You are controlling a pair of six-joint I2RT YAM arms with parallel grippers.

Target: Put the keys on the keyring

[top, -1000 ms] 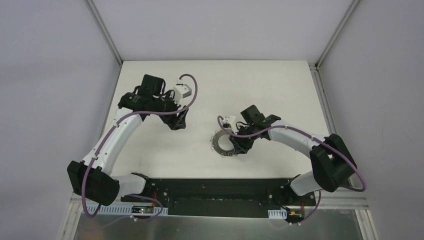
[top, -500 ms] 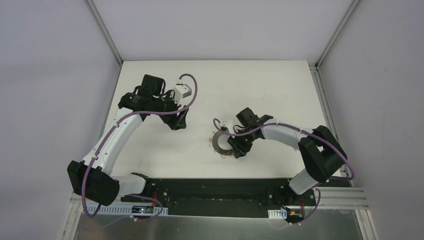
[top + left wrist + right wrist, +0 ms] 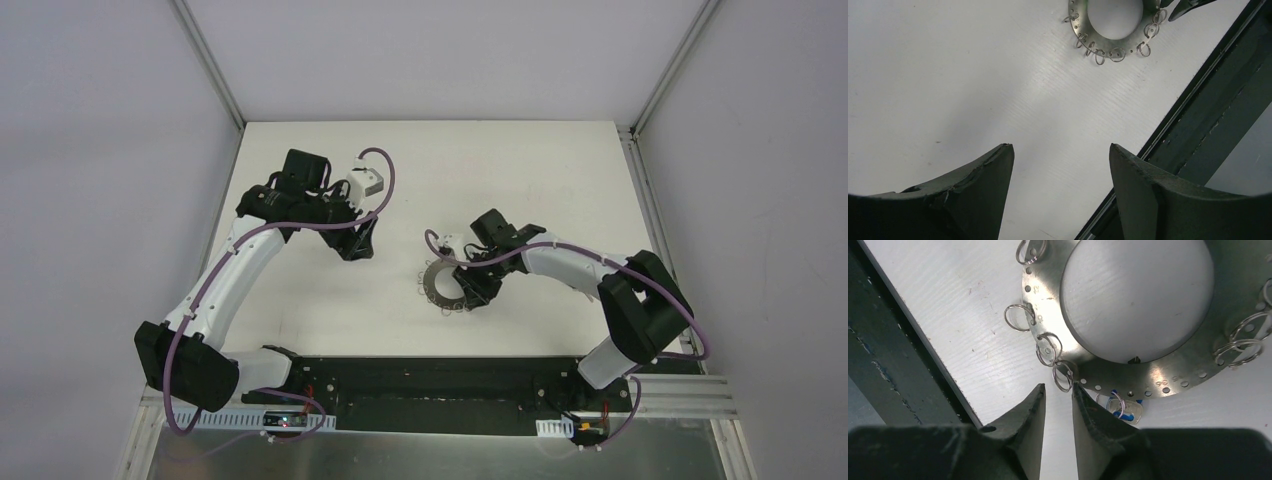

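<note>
One keyring (image 3: 437,284) lies flat on the white tabletop (image 3: 330,310), a little toward 6 o'clock from its middle; it is a grey metal washer with a row of small holes, and wire loops (image 3: 1017,317) hang around its outer edge. In the right wrist view a blue-headed key (image 3: 1121,408) shows at the ring's 6 o'clock rim, touching it, with a loop lying across it; whether it is threaded on cannot be told.

The right end effector (image 3: 1058,387) sits low at that same rim; its fingers are nearly together, with only a narrow slit between them; one loop rests right at the mouth of the slit, at the ring's 7 o'clock, and nothing is clearly clamped. From above, this end effector covers the ring's 4 o'clock side.

The left end effector (image 3: 1060,150) hangs well apart from the keyring, at about 10 o'clock from it in the top view; its fingers are spread wide, holding nothing, with bare tabletop below.
</note>
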